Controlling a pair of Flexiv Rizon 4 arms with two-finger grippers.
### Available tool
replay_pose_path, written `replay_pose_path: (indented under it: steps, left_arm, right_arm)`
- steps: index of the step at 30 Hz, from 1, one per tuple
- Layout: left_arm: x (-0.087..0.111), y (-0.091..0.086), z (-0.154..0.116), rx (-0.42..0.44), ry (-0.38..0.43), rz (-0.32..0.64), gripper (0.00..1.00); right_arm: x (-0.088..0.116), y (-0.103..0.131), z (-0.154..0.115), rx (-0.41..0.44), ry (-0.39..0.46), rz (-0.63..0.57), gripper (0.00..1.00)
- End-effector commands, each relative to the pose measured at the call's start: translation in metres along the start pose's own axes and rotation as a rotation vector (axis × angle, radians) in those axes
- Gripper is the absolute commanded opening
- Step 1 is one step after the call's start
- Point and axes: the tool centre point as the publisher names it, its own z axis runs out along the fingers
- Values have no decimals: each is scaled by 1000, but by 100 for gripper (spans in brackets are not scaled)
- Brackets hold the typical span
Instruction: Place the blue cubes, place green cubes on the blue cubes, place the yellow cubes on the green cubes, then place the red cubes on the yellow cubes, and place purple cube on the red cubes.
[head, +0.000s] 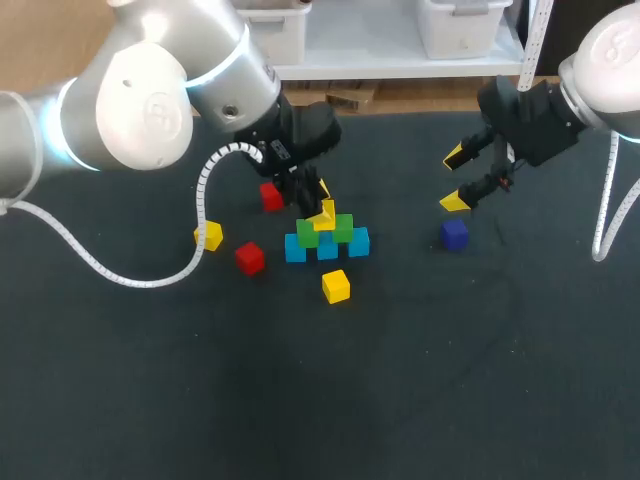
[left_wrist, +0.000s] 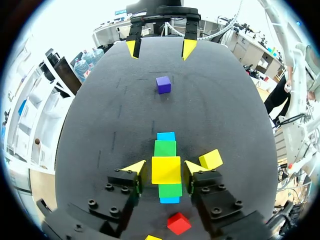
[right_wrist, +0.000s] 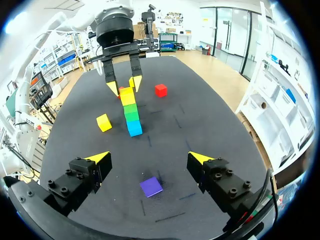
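Observation:
Three blue cubes (head: 327, 248) lie in a row mid-table, with two green cubes (head: 342, 228) on top of them. A yellow cube (left_wrist: 166, 170) sits on the green ones. My left gripper (left_wrist: 165, 167) straddles it, with thin gaps between its fingers and the cube, so it is open. A purple cube (head: 454, 233) lies alone to the right, under my right gripper (head: 455, 180), which hangs wide open and holds nothing. Loose yellow cubes (head: 336, 286) (head: 208, 236) and red cubes (head: 250, 258) (head: 271, 196) lie around the stack.
The dark table mat (head: 420, 380) stretches bare in front of all the cubes. My left arm's white cable (head: 205, 190) loops down over the table at the left of the cubes.

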Motion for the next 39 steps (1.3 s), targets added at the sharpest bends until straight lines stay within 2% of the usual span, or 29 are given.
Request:
replay_pose_path:
  steps: [1,7,12,16,22,25,31,33,35,39]
  left_arm:
    - [0,3,-1,6,-1,-2,100]
    - [-1,1,-14,-11,-26,7,100]
    - [4,-3,-43,-63,-36,20,100]
    - [13,-9,-63,-86,-14,24,100]
    - [46,-15,-74,-88,11,-11,100]
    - [65,-14,-75,-79,20,14,100]
    - [106,-8,-80,-28,52,146,100]
    - [119,-6,-80,-4,45,220,100]
    - [134,-2,-78,57,79,248,100]
    - [157,6,-73,86,103,299,100]
  right_arm:
    - [0,0,0,1,-2,-1,100]
    - [0,0,0,1,-2,-1,100]
    - [0,0,0,1,-2,-1,100]
    - [0,0,0,1,-2,-1,100]
    - [0,0,0,1,-2,-1,100]
    - [0,0,0,1,-2,-1,100]
    - [0,0,0,1,-2,-1,100]
    - [0,0,0,1,-2,-1,100]
    - [0,0,0,1,-2,-1,100]
    - [0,0,0,1,-2,-1,100]
